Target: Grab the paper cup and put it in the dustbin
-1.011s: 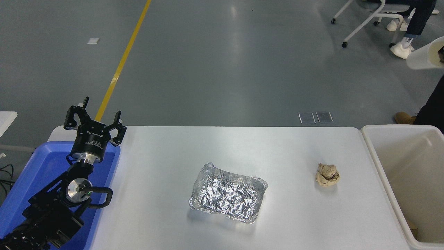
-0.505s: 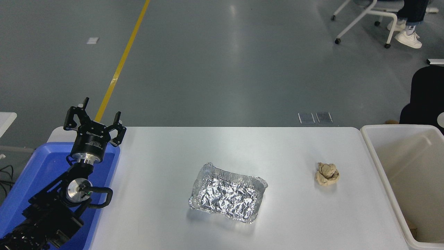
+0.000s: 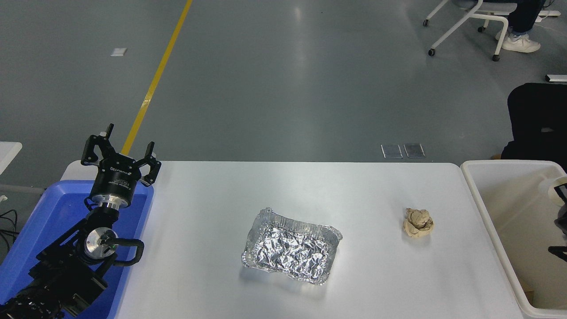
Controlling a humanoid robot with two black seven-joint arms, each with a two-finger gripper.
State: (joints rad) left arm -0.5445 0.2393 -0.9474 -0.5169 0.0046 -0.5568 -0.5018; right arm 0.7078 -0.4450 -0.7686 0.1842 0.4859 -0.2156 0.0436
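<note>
Showing paper cup (image 3: 551, 189) over dustbin (image 3: 483, 208), at right hand (image 3: 561, 208)

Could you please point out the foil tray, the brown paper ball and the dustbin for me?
foil tray (image 3: 290, 252): head view, crinkled floor.
brown paper ball (image 3: 418, 223): head view, its middle.
dustbin (image 3: 480, 208): head view, left rim.

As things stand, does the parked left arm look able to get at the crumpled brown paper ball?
Probably not easily. The left gripper sits open over the blue tray at the table's left end, while the paper ball lies far right, beyond the foil tray, near the dustbin.
</note>
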